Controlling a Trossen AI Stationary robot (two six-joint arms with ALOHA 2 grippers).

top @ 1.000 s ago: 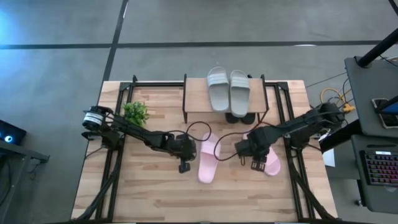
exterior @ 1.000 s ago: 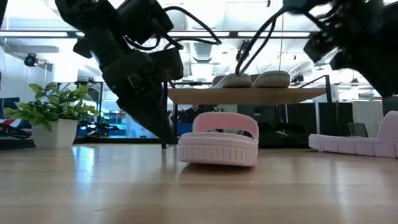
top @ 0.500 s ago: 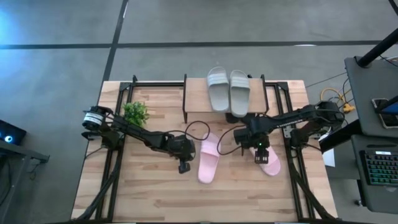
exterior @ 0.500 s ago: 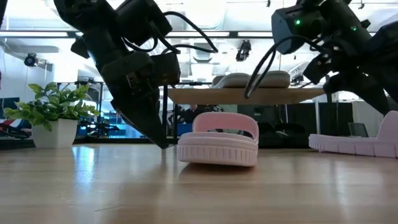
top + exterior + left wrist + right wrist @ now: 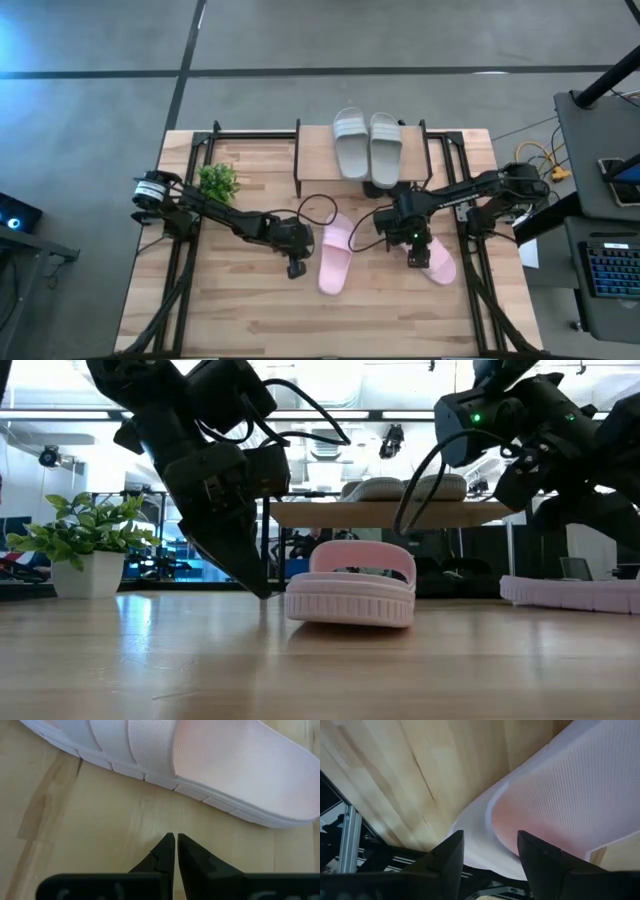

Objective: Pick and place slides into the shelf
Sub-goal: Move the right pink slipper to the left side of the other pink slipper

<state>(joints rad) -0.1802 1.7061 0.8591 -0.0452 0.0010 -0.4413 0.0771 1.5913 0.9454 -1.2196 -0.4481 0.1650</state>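
Just pale pink slides, wide ribbed strap.

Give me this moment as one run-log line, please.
left claw: shut, beside pink slide | right claw: open over other pink slide | grey slides: on shelf

The wooden table carries two pink slides, a plant and the shelf.

From my remote station: grey concrete floor crossed by dark seams surrounds the wooden bench. A desk with keyboard stands at one side. Behind, bright windows and ceiling lights.
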